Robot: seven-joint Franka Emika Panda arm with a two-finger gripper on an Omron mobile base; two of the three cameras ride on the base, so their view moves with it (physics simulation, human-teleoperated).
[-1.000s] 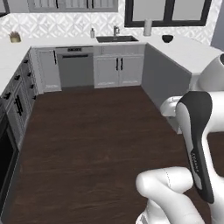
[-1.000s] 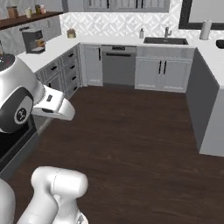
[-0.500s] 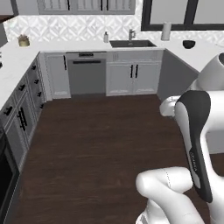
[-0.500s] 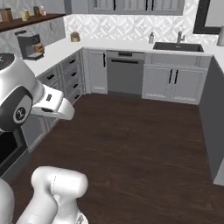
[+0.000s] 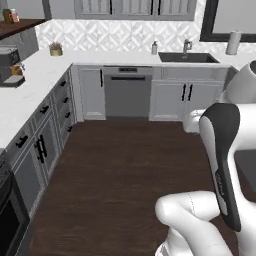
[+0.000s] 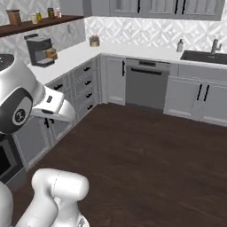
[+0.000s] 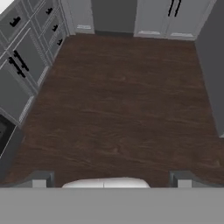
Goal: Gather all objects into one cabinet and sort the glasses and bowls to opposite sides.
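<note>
The whole scene has swung since a second ago — the base has turned, bringing the coffee machine in at 10 o'clock. The gripper hangs over bare dark floor — fingers apart, holding nothing.

The cabinet hangs high on the far side of the kitchen, above the far surface. It is grey, with framed paned doors and thin black vertical handles. Only its lower strip shows, cut off by the top edge. The doors look shut, and what is inside cannot be made out.
</note>
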